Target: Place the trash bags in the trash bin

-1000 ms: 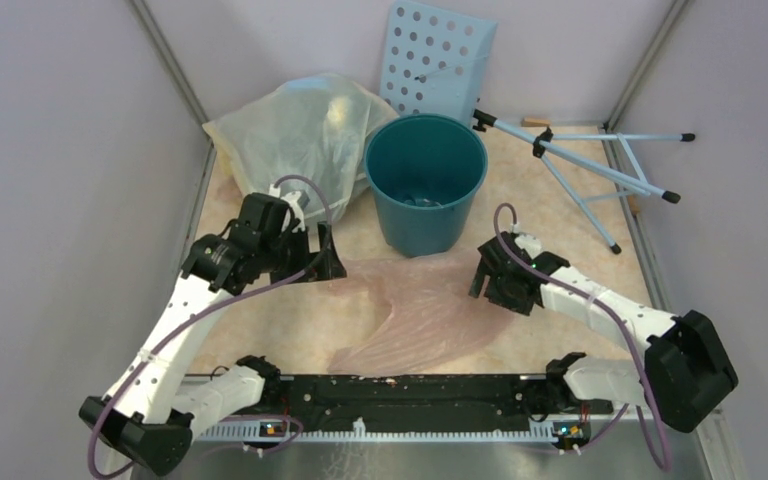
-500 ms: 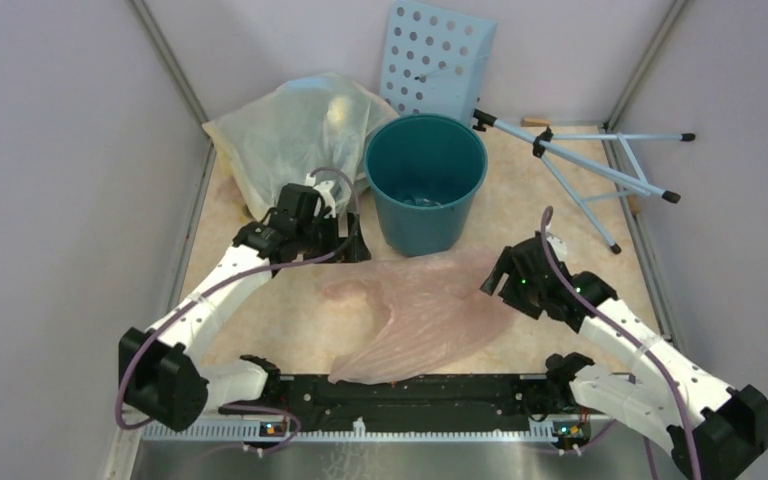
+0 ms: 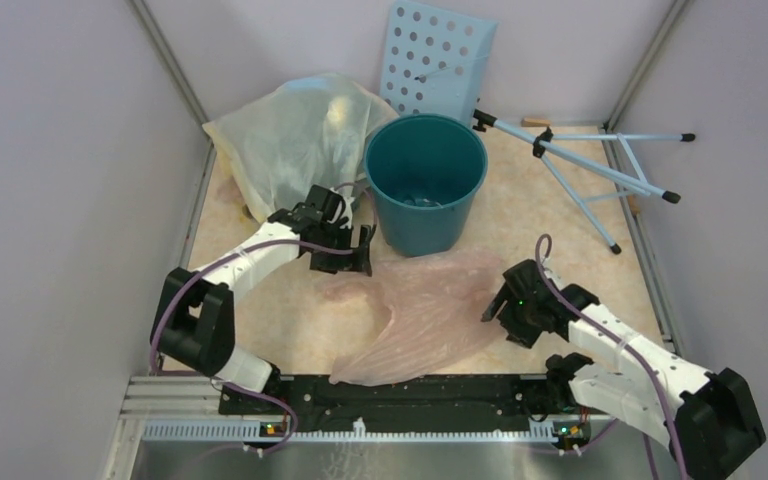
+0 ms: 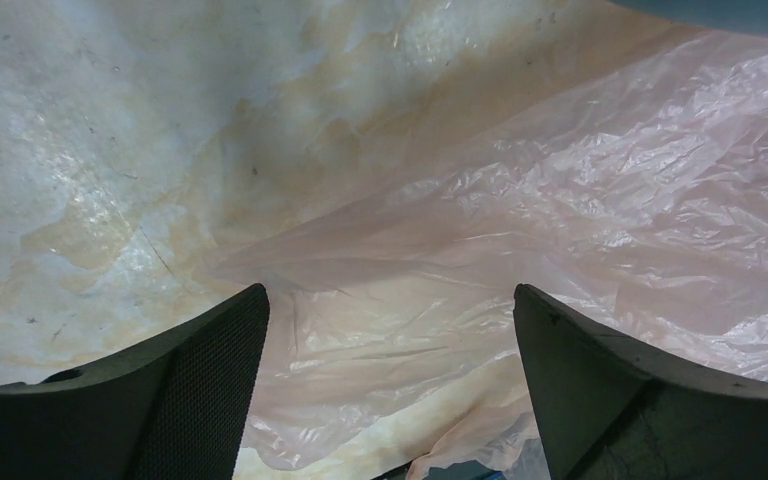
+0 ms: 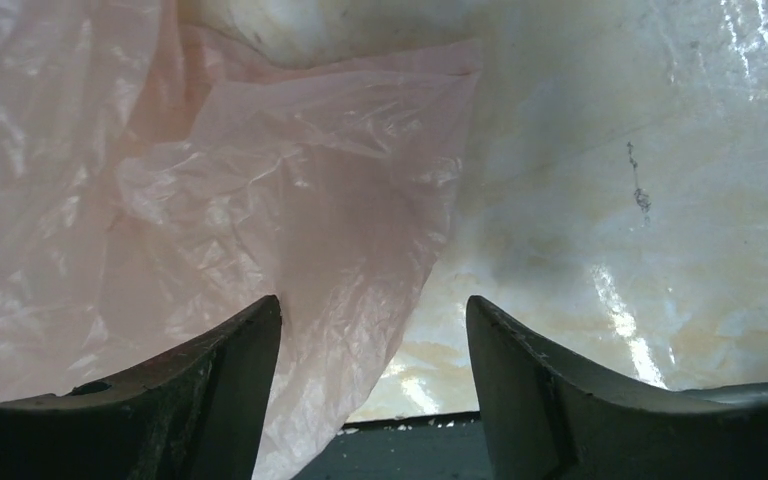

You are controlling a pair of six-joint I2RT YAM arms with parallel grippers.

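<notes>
The pale-pink translucent trash bag (image 3: 422, 312) lies flat and crumpled on the table, just in front of the round teal trash bin (image 3: 426, 182). My left gripper (image 3: 359, 252) is open over the bag's far left corner, beside the bin's left wall; the left wrist view shows the bag's (image 4: 520, 240) edge lying between the spread fingers. My right gripper (image 3: 497, 312) is open at the bag's right edge; in the right wrist view the bag (image 5: 290, 180) reaches under the left finger. Neither gripper holds anything.
A large bulging yellowish-clear sack (image 3: 295, 140) sits behind the left arm, against the bin. A light-blue panel with round holes (image 3: 438, 60) leans at the back. A light-blue folding stand (image 3: 600, 170) lies at the back right. Grey walls enclose both sides.
My left gripper has moved right and down to the bag's far left corner near the bin. My right gripper has pulled back toward me along the bag's right edge. The bag has shifted slightly.
</notes>
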